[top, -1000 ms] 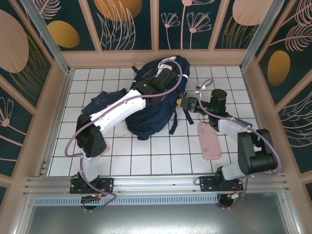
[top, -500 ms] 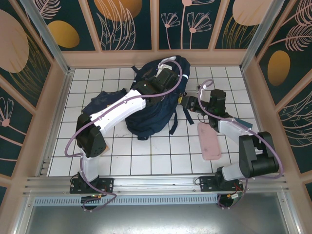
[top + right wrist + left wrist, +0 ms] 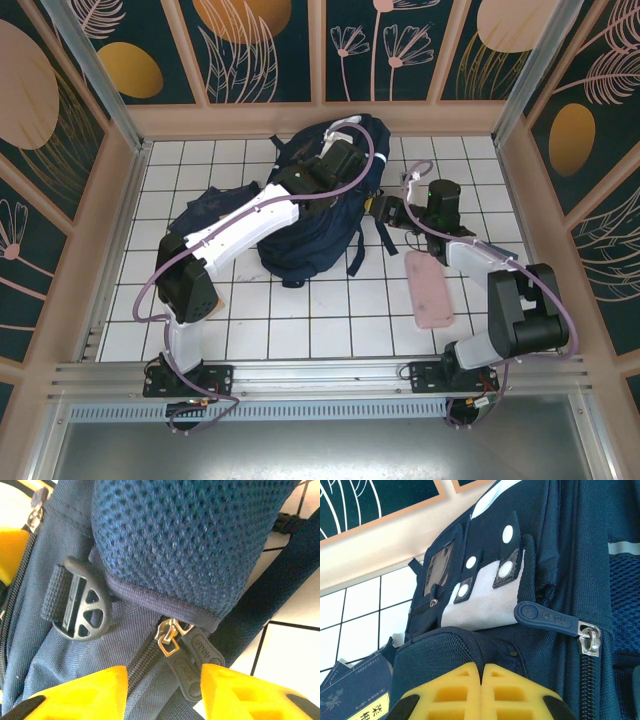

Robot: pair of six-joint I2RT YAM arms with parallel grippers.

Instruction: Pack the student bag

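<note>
The student bag [image 3: 310,240], a big navy backpack, lies on the white tiles in the middle back. My left gripper [image 3: 347,143] rests on its upper end. In the left wrist view that gripper [image 3: 482,666] is shut, and a ridge of the bag's mesh fabric [image 3: 445,650] runs into the seam between the yellow fingers. A blue zipper tab [image 3: 545,616] hangs just beyond. My right gripper [image 3: 376,210] is at the bag's right side. It [image 3: 164,672] stands open, and two dark zipper pulls [image 3: 192,667] lie between its yellow fingers without being pinched.
A flat pink case [image 3: 430,288] lies on the tiles right of the bag, close to the right arm. A navy book [image 3: 357,695] with a yellow label sits left of the bag. A black strap buckle [image 3: 82,602] is beside the zipper. Walls close in on three sides.
The right gripper has shifted slightly up along the bag's right side, and its jaws have spread a little. The left arm and the bag have not moved.
</note>
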